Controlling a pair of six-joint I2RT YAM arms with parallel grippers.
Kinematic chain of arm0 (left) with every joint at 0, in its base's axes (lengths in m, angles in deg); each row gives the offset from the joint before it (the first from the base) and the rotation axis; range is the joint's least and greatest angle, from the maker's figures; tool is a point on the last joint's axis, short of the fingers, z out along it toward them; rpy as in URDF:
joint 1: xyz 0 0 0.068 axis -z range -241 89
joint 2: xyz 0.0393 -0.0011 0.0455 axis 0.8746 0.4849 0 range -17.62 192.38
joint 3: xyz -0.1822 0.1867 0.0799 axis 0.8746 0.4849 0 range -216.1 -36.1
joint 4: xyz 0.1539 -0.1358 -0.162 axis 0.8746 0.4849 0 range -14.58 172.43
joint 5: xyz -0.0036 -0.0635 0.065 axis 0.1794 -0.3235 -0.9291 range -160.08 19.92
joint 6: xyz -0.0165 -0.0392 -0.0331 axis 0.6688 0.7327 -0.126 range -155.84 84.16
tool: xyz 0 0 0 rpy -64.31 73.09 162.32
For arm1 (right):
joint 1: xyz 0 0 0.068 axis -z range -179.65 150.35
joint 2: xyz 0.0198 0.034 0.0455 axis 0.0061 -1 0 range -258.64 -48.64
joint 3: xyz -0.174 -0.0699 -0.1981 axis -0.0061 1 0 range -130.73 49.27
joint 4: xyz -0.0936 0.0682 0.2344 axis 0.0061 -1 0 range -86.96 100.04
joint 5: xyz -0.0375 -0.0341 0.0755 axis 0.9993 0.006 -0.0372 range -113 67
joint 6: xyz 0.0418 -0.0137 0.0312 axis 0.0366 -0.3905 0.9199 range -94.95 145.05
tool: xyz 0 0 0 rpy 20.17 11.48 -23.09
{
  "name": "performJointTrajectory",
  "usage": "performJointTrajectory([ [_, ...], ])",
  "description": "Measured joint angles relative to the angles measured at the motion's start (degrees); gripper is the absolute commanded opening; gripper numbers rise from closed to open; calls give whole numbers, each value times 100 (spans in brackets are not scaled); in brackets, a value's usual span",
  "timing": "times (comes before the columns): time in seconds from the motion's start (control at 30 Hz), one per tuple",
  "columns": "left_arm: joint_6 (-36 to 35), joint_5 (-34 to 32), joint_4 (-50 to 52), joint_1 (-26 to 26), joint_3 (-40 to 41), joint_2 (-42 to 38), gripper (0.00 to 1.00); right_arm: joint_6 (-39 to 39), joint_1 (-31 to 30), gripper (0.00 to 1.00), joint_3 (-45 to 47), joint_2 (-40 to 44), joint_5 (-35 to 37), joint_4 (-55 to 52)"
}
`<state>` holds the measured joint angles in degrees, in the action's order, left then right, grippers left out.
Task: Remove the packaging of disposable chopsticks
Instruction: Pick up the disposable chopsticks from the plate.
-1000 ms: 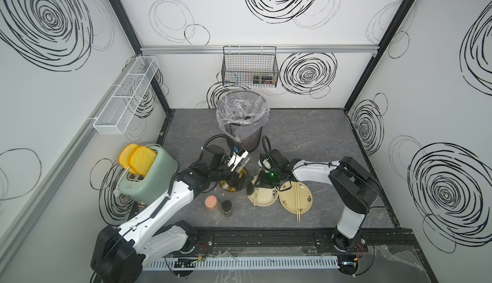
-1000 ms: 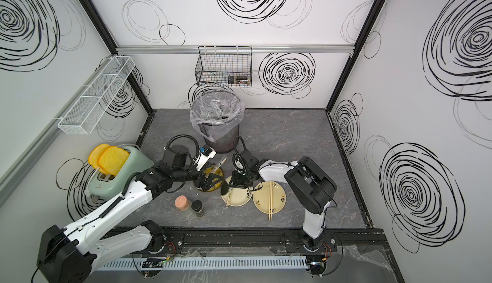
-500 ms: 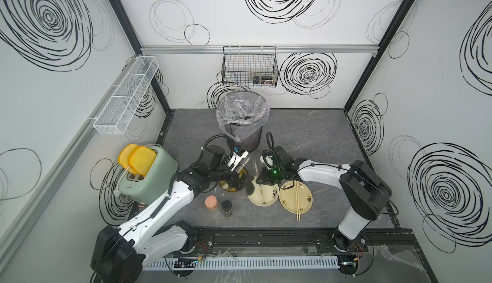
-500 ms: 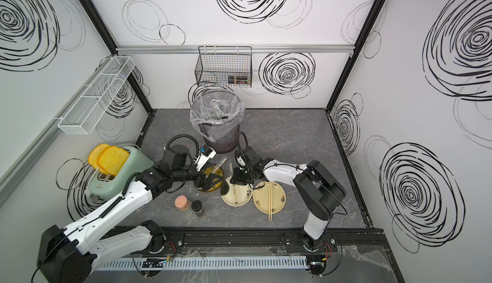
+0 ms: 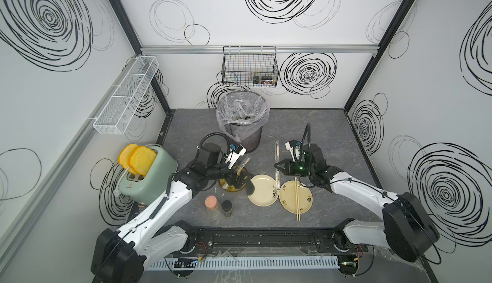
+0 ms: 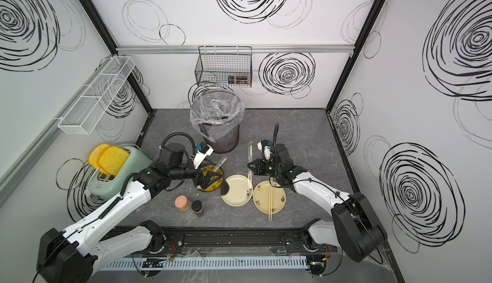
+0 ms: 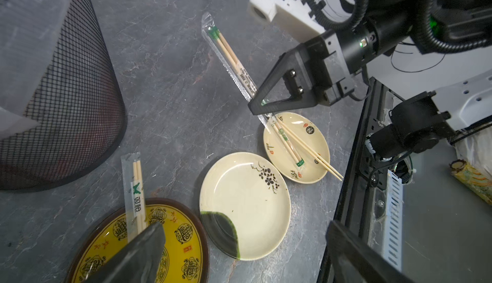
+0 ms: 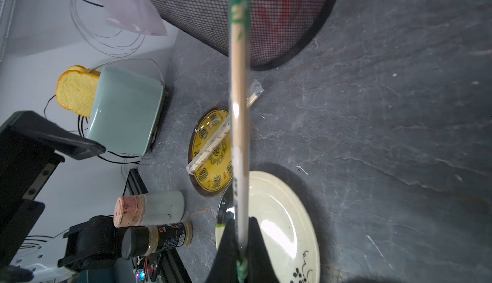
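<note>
My right gripper (image 5: 277, 166) (image 8: 241, 223) is shut on one pair of disposable chopsticks (image 5: 277, 151) (image 7: 229, 50) still in its clear packaging (image 8: 238, 108). It grips the pair near mid-length, and the near end hangs over the gap between two cream plates. A second packaged pair (image 5: 245, 162) (image 7: 135, 188) leans on a yellow plate (image 5: 226, 187). My left gripper (image 5: 238, 179) (image 7: 243, 225) hovers open over that plate, holding nothing. A bare pair (image 5: 297, 201) lies across the right cream plate (image 5: 288, 207).
A mesh bin (image 5: 242, 124) with a clear liner stands behind the plates. The middle cream plate (image 5: 262, 196) holds nothing. A green toaster (image 5: 149, 175) with bread sits at the left. A cork-topped jar (image 5: 211, 205) and a dark spice jar (image 5: 227, 207) stand near the front rail.
My right gripper has shut on the packaged pair and shifted right and back with it. The left arm has not moved.
</note>
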<state>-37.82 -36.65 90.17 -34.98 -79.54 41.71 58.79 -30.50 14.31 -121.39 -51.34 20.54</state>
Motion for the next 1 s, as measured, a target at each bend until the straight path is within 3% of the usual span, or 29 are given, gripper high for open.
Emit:
performJointTrajectory([
  [0.3,619,428,-981,63,94,2,88,-688,-291,0,855,284,-197,2253],
  [0.4,866,494,-1346,313,59,278,85,-776,-291,0,1143,417,-238,2634],
  [0.67,1386,501,-2275,918,-299,1266,88,-920,-387,0,1537,890,-256,3093],
  [0.9,1797,555,-3040,1005,-715,1847,76,-1075,-697,0,1545,944,-269,3250],
  [1.0,1919,643,-3250,1056,-723,1897,62,-1086,-699,0,1587,1023,-280,3331],
])
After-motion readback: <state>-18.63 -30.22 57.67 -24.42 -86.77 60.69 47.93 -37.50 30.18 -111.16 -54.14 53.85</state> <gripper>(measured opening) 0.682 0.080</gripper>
